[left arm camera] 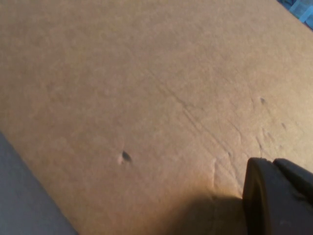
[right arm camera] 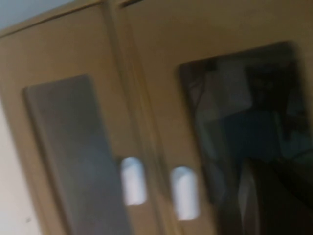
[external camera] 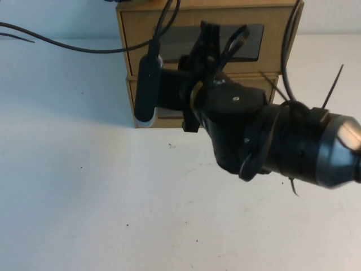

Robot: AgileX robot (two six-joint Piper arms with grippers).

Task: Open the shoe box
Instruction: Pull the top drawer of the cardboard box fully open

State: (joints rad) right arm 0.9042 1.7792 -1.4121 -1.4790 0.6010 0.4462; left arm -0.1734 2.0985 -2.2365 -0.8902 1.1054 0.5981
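Note:
Two tan cardboard shoe boxes are stacked at the back of the table, the upper box with a dark window over the lower box. My right gripper is shut and empty, its tip in front of the upper box's window. The right wrist view shows both box fronts close up, with the upper box's window, the lower box's window and white finger notches; my right gripper is a dark shape there. My left gripper is shut and hovers just off plain brown cardboard. The left arm is hidden in the high view.
The right arm's body and its black wrist camera cover much of the lower box. Black cables trail across the white table at the back left.

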